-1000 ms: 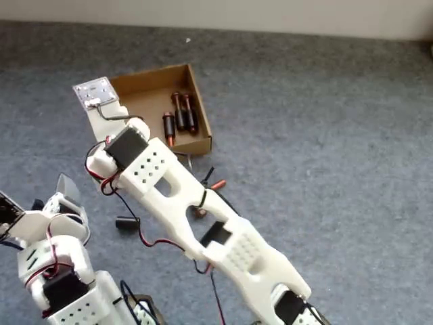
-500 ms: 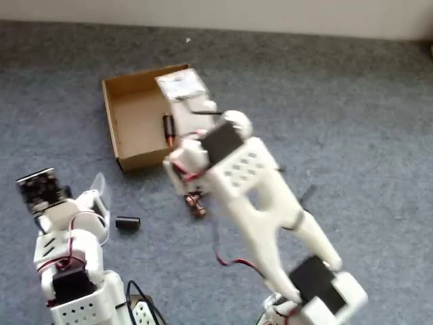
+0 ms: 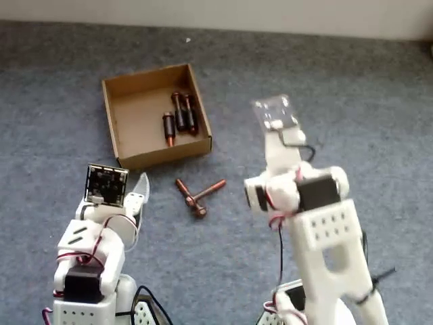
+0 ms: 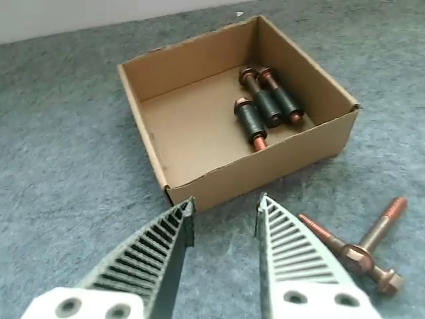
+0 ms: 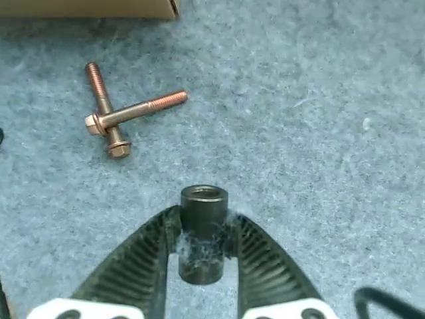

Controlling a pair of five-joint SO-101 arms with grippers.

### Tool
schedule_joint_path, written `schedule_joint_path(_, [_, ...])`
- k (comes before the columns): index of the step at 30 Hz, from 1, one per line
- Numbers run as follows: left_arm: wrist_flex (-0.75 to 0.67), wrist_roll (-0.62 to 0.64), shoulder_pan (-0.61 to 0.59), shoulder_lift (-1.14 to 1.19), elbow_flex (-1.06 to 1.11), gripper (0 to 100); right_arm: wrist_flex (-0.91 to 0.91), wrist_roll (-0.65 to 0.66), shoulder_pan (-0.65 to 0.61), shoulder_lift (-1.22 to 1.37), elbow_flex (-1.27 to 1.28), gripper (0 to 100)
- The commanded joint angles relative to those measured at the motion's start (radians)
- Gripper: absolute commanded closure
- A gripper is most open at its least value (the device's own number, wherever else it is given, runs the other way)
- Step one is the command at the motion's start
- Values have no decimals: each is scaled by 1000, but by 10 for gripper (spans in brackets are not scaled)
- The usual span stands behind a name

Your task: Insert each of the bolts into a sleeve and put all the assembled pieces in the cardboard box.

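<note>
Three assembled pieces (image 3: 179,115) inside cardboard box (image 3: 139,112), toward its three o'clock wall; two bare bolts (image 3: 199,193) crossed on carpet (image 3: 338,81), five o'clock from box; one sleeve (image 5: 202,229) pinched in right gripper (image 5: 202,219); left gripper (image 4: 224,206) agape, empty.

Two bolts (image 3: 199,195) crossed; three assembled pieces (image 3: 180,116) in cardboard box (image 3: 137,114).

high: far up, looks down
left wrist: low and near, faces the box (image 4: 265,166)
right wrist: close, looks down at the carpet (image 5: 299,80)
shared: crossed bolts (image 3: 195,198), in all three
</note>
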Motion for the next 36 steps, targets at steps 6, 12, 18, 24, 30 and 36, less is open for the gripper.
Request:
schedule_joint_path(6, [161, -29, 163, 7, -211, 838, -249, 5, 56, -320, 378, 995])
schedule_joint_path(12, [157, -91, 188, 156, -262, 838, -412, 3, 240, -346, 524, 995])
schedule_joint_path(18, [84, -91, 217, 541, -404, 838, -547, -54, 288, -346, 627, 995])
schedule_joint_path(24, [-66, -87, 275, 917, -521, 838, -578, -80, 289, -346, 647, 995])
schedule_joint_path(30, [-219, -91, 274, 1290, -645, 839, -579, -80, 289, -349, 673, 995])
schedule_joint_path(36, [-239, -91, 275, 1606, -816, 840, -579, -80, 289, -351, 674, 995])
